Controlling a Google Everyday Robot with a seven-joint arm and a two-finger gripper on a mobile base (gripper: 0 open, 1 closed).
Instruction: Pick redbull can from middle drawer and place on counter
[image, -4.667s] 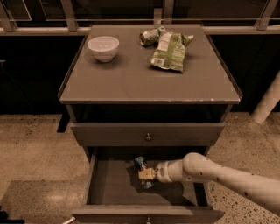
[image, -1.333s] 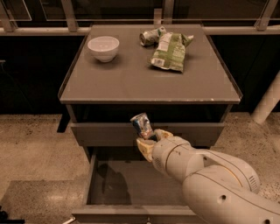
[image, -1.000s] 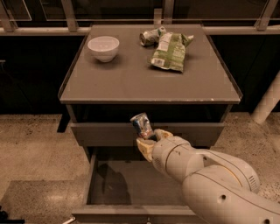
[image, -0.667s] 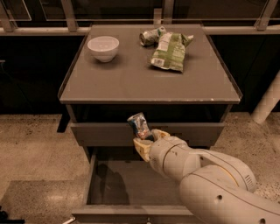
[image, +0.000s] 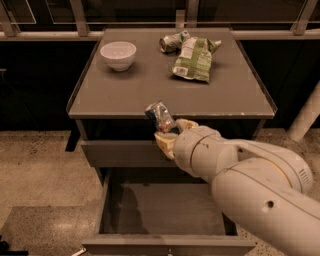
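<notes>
The redbull can (image: 158, 116), slim and blue-and-silver, is held tilted in my gripper (image: 169, 132), level with the front edge of the counter (image: 150, 85) and just in front of it. The gripper is shut on the can; its pale fingers (image: 165, 141) wrap the can's lower part. My white arm (image: 250, 175) reaches in from the lower right and covers the right side of the cabinet. The middle drawer (image: 165, 210) is pulled open below, its grey bottom bare.
On the counter stand a white bowl (image: 118, 54) at back left, a dented greenish-silver can (image: 172, 42) lying at the back, and a green chip bag (image: 195, 59) beside it. The top drawer (image: 120, 152) is closed. A white pillar (image: 306, 117) stands at the right.
The can has come out of the open drawer and risen in my gripper to the height of the counter's front edge, moving a little up in the last second.
</notes>
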